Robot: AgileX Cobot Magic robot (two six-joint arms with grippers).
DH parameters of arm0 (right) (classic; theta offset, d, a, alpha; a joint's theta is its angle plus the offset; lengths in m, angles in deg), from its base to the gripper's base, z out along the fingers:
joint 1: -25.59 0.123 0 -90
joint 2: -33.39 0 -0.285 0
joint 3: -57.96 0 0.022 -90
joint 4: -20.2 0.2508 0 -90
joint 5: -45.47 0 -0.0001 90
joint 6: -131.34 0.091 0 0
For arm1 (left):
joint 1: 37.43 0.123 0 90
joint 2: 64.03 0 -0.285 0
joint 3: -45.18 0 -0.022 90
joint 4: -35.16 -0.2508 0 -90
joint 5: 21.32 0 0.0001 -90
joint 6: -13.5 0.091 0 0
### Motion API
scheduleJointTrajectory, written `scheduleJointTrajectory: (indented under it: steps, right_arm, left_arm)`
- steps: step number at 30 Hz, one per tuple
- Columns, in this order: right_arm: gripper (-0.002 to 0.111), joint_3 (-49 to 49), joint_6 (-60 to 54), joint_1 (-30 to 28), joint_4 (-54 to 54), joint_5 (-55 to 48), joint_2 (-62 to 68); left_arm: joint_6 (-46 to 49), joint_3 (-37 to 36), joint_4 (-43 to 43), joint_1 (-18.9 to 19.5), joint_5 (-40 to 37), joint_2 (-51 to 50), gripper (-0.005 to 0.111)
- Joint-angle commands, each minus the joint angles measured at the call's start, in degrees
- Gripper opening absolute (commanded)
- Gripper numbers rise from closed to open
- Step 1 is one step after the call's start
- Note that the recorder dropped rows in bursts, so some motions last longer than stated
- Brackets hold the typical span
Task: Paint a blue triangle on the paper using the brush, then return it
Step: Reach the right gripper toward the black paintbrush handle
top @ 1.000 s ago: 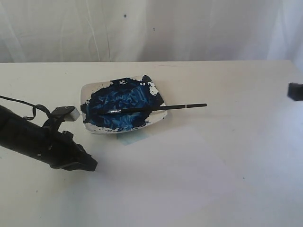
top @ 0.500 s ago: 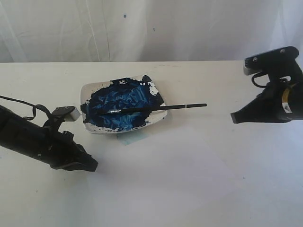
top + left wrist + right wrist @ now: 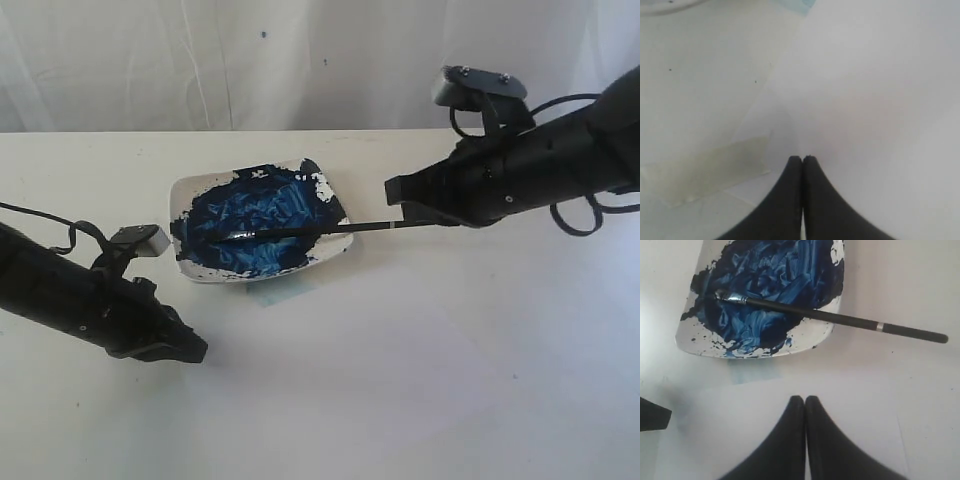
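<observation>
The thin black brush (image 3: 330, 229) (image 3: 830, 317) lies across the white paint-smeared dish (image 3: 185, 195) (image 3: 695, 345). Its wet tip rests in the dark-blue paint and its handle sticks out over the table to the right. My right gripper (image 3: 392, 190) (image 3: 805, 398) is shut and empty, hovering just by the handle's end without touching it. My left gripper (image 3: 198, 350) (image 3: 803, 158) is shut and empty, low at the paper's left edge. The paper (image 3: 380, 340) (image 3: 715, 440) (image 3: 865, 100) lies in front of the dish, plain white. The blue triangle is not in view.
A pale blue patch (image 3: 280, 293) (image 3: 752, 374) sits at the paper's edge just in front of the dish. A strip of clear tape (image 3: 705, 175) holds a paper corner to the table. A white curtain hangs behind the table's far edge.
My right arm has swung in from the right edge of the exterior view to the brush handle's end. The left arm, brush and dish have not moved.
</observation>
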Motion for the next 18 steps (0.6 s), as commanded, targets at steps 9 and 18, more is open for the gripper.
scheduleJointTrajectory:
  steps: [9, 18]
  right_arm:
    - [0.0, 4.61, -36.93, -11.9, 49.11, -19.65, 10.24]
    - [0.0, 4.74, -36.85, -11.9, 49.11, -8.4, 10.24]
  left_arm:
    - [0.19, -0.31, 0.35, -0.33, -1.4, 0.2, 0.0]
    - [0.19, -0.31, 0.35, -0.33, -1.4, 0.2, 0.0]
